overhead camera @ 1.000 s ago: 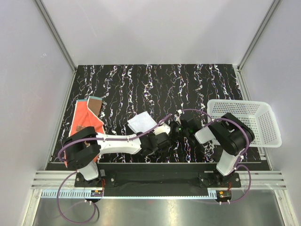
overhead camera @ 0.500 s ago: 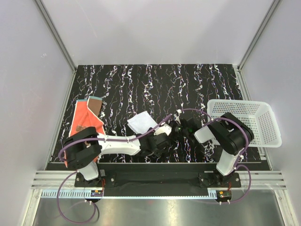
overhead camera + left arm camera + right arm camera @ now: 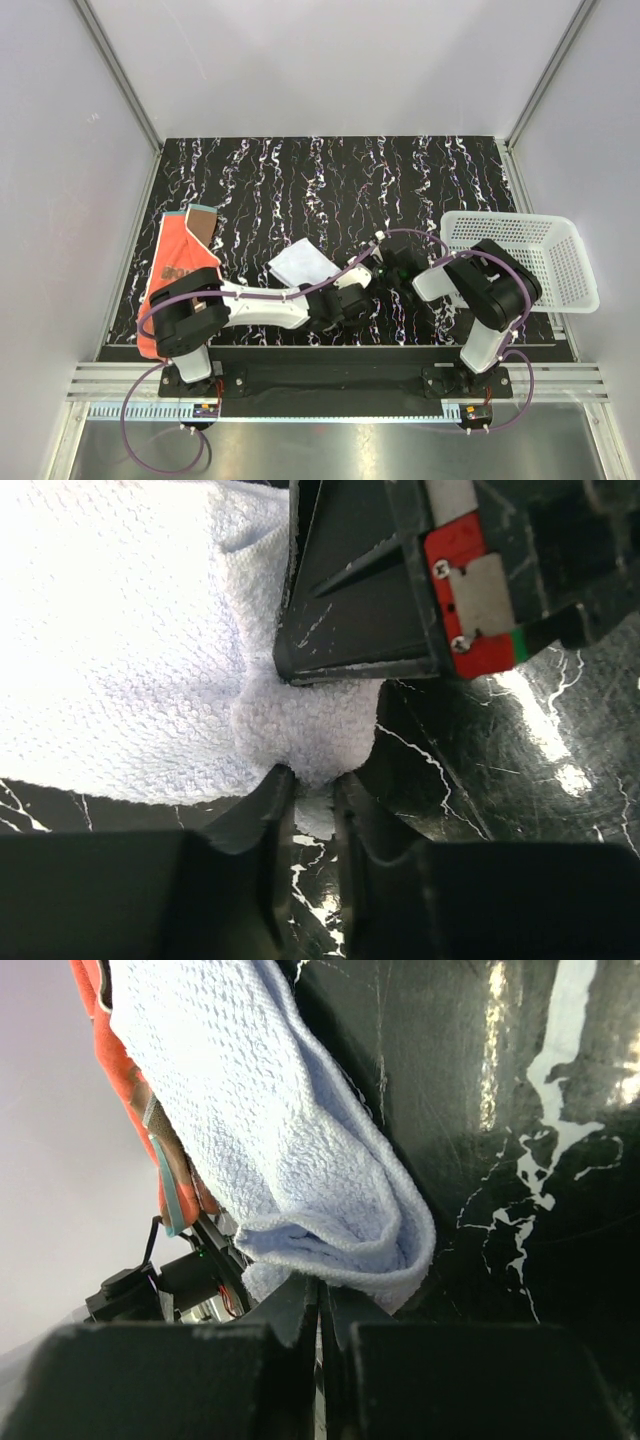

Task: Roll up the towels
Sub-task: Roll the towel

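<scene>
The white towel (image 3: 300,265) lies near the table's front middle, its right corner bunched up. My left gripper (image 3: 315,778) is shut on that bunched corner (image 3: 305,725); from above it sits at the towel's right end (image 3: 355,290). My right gripper (image 3: 320,1295) is shut, and its tips touch the folded edge of the white towel (image 3: 300,1180). I cannot tell whether cloth is caught between its fingers. In the left wrist view the right gripper (image 3: 380,600) presses on the towel from just above my left fingers. The orange towel (image 3: 178,262) lies flat at the left, a corner folded back brown.
A white perforated basket (image 3: 560,270) stands at the right edge of the black marbled table (image 3: 330,180). White walls close in on three sides. The two grippers (image 3: 370,275) are nearly touching each other.
My left gripper closed further on the white towel's corner. The left arm shifted slightly and the towel slid a little to the left. The right gripper stayed shut.
</scene>
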You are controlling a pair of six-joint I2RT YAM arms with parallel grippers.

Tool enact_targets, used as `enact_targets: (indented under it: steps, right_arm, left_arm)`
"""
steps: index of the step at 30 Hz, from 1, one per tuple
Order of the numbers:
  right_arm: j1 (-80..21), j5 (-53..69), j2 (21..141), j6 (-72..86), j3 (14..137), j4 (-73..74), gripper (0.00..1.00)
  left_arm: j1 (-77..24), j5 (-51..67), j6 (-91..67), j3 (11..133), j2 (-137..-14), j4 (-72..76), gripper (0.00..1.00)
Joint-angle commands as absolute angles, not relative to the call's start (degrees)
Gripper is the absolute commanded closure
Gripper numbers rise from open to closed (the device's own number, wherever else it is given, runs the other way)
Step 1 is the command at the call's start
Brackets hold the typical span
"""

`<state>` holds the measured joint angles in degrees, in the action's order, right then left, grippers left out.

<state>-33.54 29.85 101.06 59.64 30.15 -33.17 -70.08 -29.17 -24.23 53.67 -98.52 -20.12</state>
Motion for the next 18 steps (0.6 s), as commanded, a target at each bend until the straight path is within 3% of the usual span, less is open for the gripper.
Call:
enact_targets:
  steps: [1, 6, 18]
  right_arm:
    - [-34.28, 26.37, 101.87, 55.64, 30.32, -22.59, 1.0]
    - [-34.19, 25.23, 99.76, 52.65, 33.92, -15.13, 0.97]
    - [-29.01, 25.93, 100.81, 46.32, 39.02, -7.73, 0.89]
  left_arm:
    - [-70.22, -23.12, -26.37, 51.68, -103.62, -23.81, 0.84]
    - [-70.31, -21.54, -27.77, 51.94, -103.89, -24.87, 1.0]
    - [-69.79, -14.86, -30.59, 47.81, -97.65, -23.38, 1.0]
